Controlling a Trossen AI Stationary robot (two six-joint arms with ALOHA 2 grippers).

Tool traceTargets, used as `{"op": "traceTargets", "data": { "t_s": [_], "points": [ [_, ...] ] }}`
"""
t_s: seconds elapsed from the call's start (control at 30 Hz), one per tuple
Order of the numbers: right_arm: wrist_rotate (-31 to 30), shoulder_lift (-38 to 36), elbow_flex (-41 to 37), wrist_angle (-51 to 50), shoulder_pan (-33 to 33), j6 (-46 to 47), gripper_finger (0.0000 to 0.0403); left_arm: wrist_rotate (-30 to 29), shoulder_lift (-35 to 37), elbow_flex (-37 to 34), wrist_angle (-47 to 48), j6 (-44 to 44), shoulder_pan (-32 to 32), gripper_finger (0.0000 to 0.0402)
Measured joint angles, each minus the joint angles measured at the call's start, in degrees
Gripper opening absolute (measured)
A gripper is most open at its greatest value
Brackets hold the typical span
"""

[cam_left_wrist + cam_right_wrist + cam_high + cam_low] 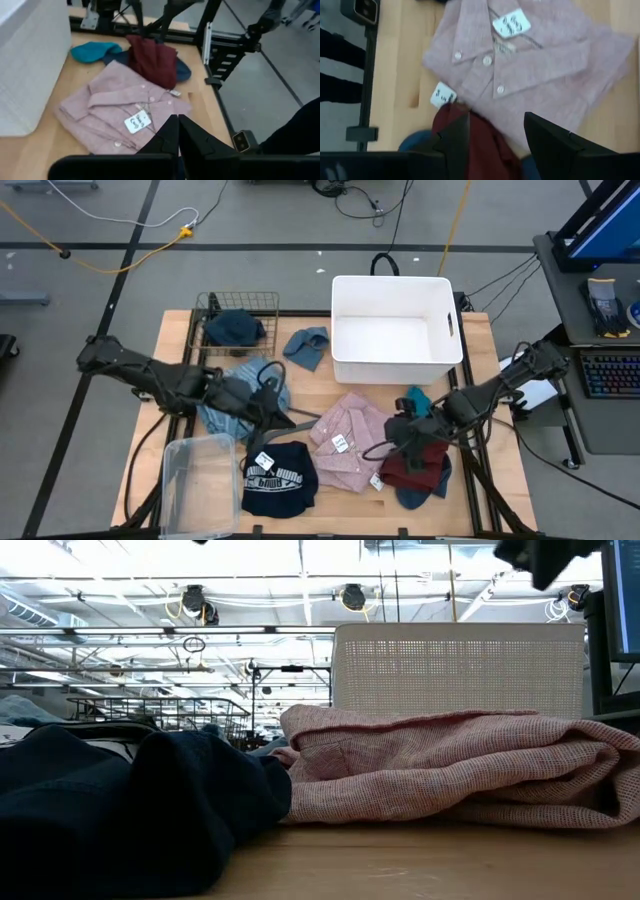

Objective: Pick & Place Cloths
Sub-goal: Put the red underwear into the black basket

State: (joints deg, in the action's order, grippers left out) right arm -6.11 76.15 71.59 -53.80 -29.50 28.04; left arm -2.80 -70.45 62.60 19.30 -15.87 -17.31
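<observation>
Hovering over the table's middle, the left gripper point(178, 131) has its fingers pressed together with nothing between them, beside the light blue denim cloth point(232, 408). The right gripper point(496, 132), fingers spread, hangs above the maroon cloth point(470, 145) near the table's right front corner, next to the pink checked buttoned shirt point(348, 439) with white tags.

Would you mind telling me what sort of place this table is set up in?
Most likely a robotics lab or workshop in an industrial hall: cables trail over a taped concrete floor, a computer keyboard sits beside the table, and exposed ceiling trusses with hanging lights show behind.
</observation>
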Motion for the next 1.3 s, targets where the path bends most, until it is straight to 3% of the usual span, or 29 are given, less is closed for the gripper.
{"op": "traceTargets", "data": {
  "t_s": [0.3,0.47,0.6,0.93,1.3],
  "points": [
    [4.9,-0.1,0.0,-2.4,-6.4,9.9,0.018,-2.7,0.0,-6.9,-8.6,-0.8,-1.5,0.0017],
    [4.9,-0.1,0.0,0.1,-9.8,14.7,0.018,-2.8,0.0,-12.6,-17.2,-1.1,-0.2,0.0003],
    [4.9,1.3,0.0,1.7,-11.8,16.5,0.018,-2.8,0.0,-15.3,-20.6,-1.1,0.7,0.0013],
    [6.9,8.9,0.0,2.3,-15.0,17.0,0.018,-1.8,0.0,-16.5,-21.4,-0.8,1.3,0.0003],
    [7.5,14.8,0.0,-0.7,-15.3,19.4,0.018,-1.8,0.0,-16.5,-21.5,-1.2,1.3,0.0041]
  ]
}}
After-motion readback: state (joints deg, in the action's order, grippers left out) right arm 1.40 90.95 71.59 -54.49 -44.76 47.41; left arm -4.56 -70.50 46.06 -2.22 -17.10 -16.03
